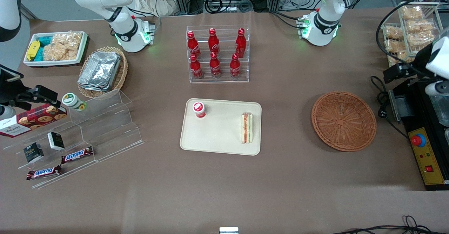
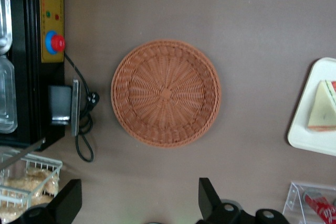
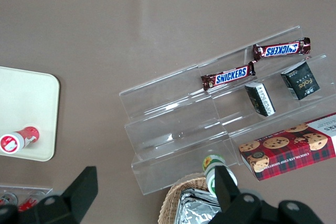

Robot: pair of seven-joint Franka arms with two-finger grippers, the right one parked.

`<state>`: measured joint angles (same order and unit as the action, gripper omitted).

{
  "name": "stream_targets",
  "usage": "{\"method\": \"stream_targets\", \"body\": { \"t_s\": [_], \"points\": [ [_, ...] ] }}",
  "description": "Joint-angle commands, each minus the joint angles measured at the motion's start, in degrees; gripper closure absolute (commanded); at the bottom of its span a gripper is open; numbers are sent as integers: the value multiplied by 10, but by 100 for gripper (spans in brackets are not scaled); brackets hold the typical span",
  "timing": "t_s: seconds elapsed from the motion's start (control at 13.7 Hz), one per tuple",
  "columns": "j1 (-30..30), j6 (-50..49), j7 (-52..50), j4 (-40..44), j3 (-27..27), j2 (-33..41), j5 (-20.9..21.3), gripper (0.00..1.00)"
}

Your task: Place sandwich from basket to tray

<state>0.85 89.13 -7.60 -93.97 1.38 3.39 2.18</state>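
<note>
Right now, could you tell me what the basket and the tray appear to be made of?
The basket looks like reddish-brown woven wicker, with a visible radial weave. The tray seems smooth matte cream plastic, with rounded corners. The open end effector hovers above the table beside the basket.

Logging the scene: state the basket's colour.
Reddish-brown woven wicker basket, best in the left wrist view; the gripper hangs beside it.

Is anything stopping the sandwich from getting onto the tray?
No. The sandwich already lies on the tray, apart from the small red cup. The basket holds nothing. The end effector is open above the table beside the basket, holding nothing.
</note>
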Motion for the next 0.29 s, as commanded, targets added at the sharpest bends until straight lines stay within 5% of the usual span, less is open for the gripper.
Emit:
{"method": "stream_targets", "body": {
  "t_s": [0.0,0.22],
  "points": [
    [-40,5,11,-52,-48,54,-17,0],
    [-39,-1,5,-4,-45,22,-20,0]
  ]
}}
